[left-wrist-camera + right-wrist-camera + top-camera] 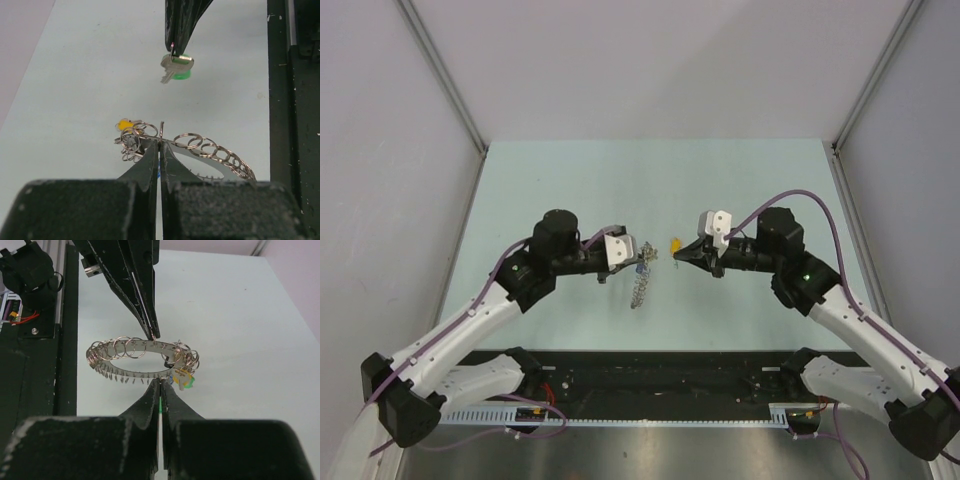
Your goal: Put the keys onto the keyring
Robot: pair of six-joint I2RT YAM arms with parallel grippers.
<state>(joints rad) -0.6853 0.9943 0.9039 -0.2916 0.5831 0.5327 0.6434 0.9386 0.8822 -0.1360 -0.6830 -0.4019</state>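
Pale green table (570,180) between plain greyish walls (380,150) (perhaps panels), evenly lit.

Both arms bend in toward each other, forearms high over the table (570,180). Left gripper (645,256) is pinched tight on the keyring (640,282), and right gripper (678,257) is clamped on the keys (176,66). The tips face off, just apart.
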